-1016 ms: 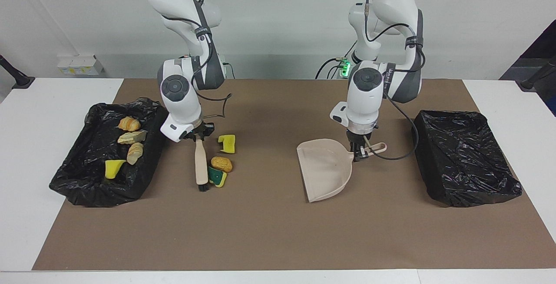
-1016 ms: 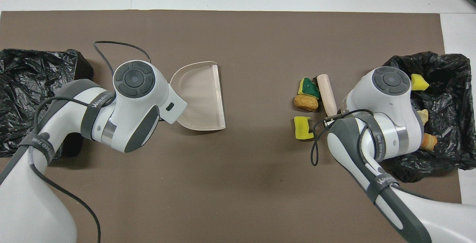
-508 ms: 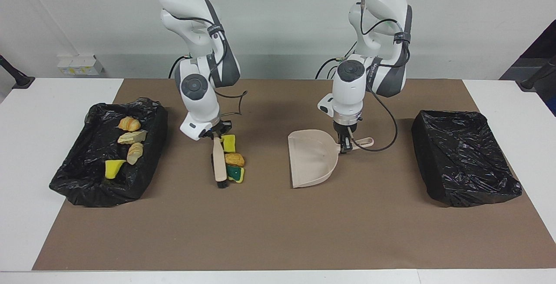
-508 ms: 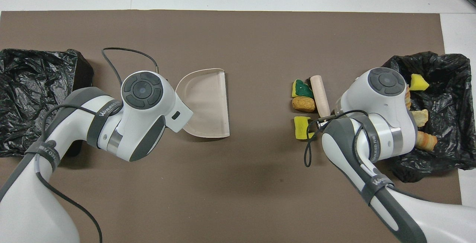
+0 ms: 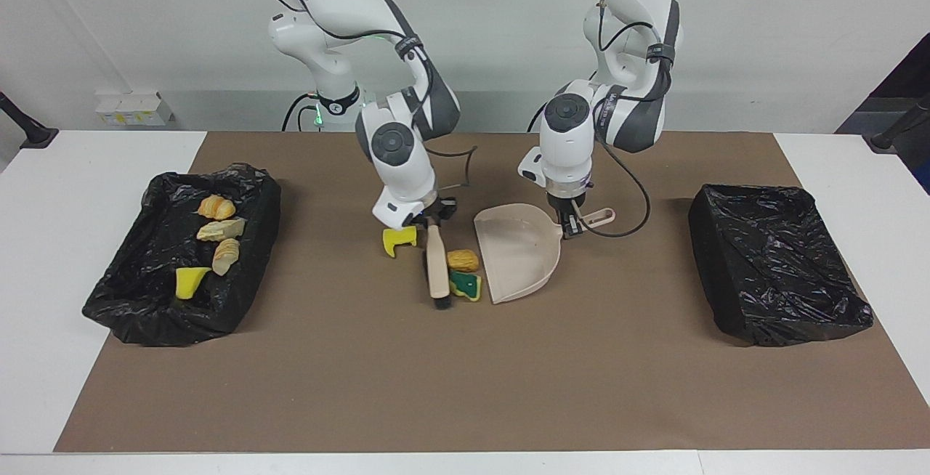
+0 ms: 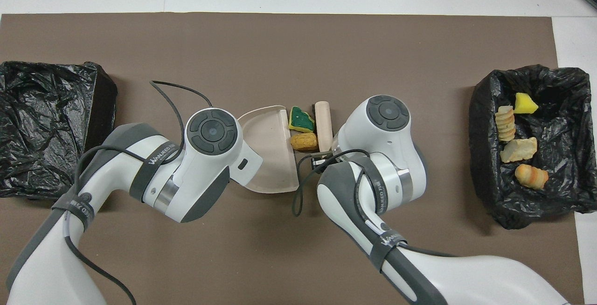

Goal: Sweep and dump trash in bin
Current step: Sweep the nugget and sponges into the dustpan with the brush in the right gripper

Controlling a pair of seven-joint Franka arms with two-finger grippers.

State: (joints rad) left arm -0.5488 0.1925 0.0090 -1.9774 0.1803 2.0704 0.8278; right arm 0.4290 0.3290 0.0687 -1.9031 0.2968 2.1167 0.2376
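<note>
My right gripper [image 5: 433, 223] is shut on the top of the beige brush [image 5: 437, 264], whose bristles rest on the mat. Between the brush and the dustpan's open edge lie two pieces of trash, a brown lump [image 5: 463, 260] [image 6: 304, 142] and a green-yellow sponge [image 5: 466, 286] [image 6: 301, 120]. My left gripper [image 5: 569, 227] is shut on the handle of the beige dustpan [image 5: 517, 253] [image 6: 268, 155], which lies flat on the mat. A yellow sponge [image 5: 398, 240] lies beside the brush, toward the right arm's end; my right arm hides it in the overhead view.
A black-lined bin [image 5: 156, 301] [image 6: 485, 104] at the right arm's end holds several scraps: bread pieces and a yellow sponge. A second black-lined bin [image 5: 777, 264] [image 6: 46, 128] stands at the left arm's end. A brown mat [image 5: 465, 388] covers the table.
Both arms moved toward the table's middle. The brush pushed the brown lump and green-yellow sponge up to the dustpan's edge. The yellow sponge slipped past to the brush's right-arm side.
</note>
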